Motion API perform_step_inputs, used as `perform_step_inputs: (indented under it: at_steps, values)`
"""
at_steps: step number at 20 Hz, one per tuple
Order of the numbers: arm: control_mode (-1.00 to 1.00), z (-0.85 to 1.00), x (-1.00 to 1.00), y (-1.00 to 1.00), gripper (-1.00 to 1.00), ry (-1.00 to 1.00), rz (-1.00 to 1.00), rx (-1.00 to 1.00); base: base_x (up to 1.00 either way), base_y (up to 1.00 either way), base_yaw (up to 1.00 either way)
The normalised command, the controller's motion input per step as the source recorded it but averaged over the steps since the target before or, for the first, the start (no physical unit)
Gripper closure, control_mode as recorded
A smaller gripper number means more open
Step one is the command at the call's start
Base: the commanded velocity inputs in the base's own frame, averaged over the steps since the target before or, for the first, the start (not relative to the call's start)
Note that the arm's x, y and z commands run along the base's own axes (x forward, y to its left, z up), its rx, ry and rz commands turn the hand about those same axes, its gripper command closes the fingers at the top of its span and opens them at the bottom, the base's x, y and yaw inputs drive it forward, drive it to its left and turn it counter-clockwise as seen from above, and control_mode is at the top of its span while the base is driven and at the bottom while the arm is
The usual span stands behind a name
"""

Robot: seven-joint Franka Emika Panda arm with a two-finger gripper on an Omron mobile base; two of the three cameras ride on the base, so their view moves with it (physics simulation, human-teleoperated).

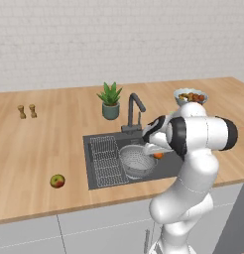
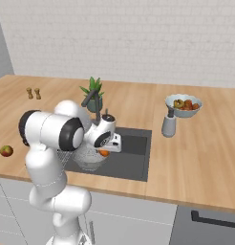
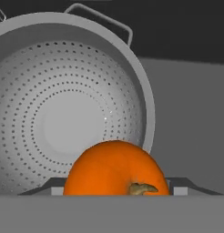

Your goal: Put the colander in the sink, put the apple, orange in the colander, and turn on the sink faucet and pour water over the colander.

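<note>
The gripper (image 3: 116, 193) held the smooth round orange (image 3: 116, 169) clamped between its fingers, just above the right rim of the colander (image 3: 63, 113). That wide, perforated metal bowl sat empty in the dark sink (image 1: 168, 166), its hollow lying left of the fruit.

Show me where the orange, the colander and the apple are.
orange (image 3: 116, 168): hand view, middle of its peel.
colander (image 1: 137, 161): left base view, perforated inner wall.
apple (image 1: 57, 181): left base view, middle of the fruit on the counter.
</note>
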Motion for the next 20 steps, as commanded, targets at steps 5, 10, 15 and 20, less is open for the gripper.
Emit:
perform_step_inputs:
  at_steps: [5, 10, 15, 20]
  values:
    - [-1.0, -0.4, 0.03, 0.0, 1.0, 0.0, 0.03, 0.0, 0.0, 0.0, 0.0]
    - [-1.0, 0.0, 0.0, 0.08, 1.0, 0.0, 0.01, 0.0, 0.0, 0.0, 0.0]
    - [-1.0, 0.07, 0.0, 0.22, 1.0, -0.01, 0.01, 0.0, 0.0, 0.0, 0.0]
    - [-1.0, 0.01, 0.0, 0.2, 1.0, -0.01, 0.0, 0.0, 0.0, 0.0, 0.0]
